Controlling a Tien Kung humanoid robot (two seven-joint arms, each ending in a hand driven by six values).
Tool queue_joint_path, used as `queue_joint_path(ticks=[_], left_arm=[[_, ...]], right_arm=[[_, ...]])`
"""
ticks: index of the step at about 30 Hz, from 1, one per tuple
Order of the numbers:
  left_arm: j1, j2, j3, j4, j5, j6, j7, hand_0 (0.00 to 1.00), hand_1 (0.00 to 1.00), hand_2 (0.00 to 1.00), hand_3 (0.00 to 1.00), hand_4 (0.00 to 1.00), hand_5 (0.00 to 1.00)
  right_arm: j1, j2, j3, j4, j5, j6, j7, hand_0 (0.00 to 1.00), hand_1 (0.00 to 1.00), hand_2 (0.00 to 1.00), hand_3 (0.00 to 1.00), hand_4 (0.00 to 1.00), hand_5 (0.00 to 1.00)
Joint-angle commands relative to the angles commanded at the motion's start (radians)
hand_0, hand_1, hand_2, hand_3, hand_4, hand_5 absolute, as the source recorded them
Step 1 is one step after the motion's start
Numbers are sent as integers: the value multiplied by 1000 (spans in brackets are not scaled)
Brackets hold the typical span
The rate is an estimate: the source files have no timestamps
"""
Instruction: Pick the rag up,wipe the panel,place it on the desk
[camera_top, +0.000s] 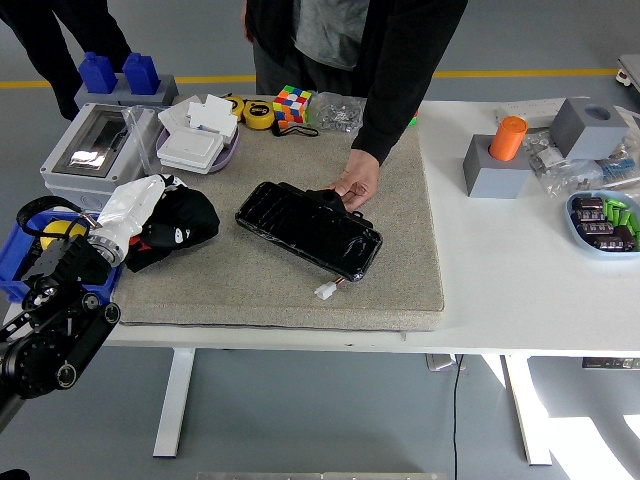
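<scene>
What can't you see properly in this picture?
- Left hand, head view: its fingers are hidden by the white plastic and black rag.
- Right hand: outside the picture.
- Black panel: its far edge is under the person's hand.
- Blue tray's contents: too small to name.
</scene>
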Motion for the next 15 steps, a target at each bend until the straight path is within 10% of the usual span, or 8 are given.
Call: queue_joint_path(ticks=[8,15], left_arm=[[-16,11,58,-138,-64,17,-18,253,390,474,557,714,2],[-79,-58,117,-64,-96,17,-18,255,385,470,557,716,2]], right_arm=[[0,-1,1,-2,-3,0,0,590,607,558,543,941,383],[3,-3,-11,-1,2,-1,1,590,607,558,543,941,383]])
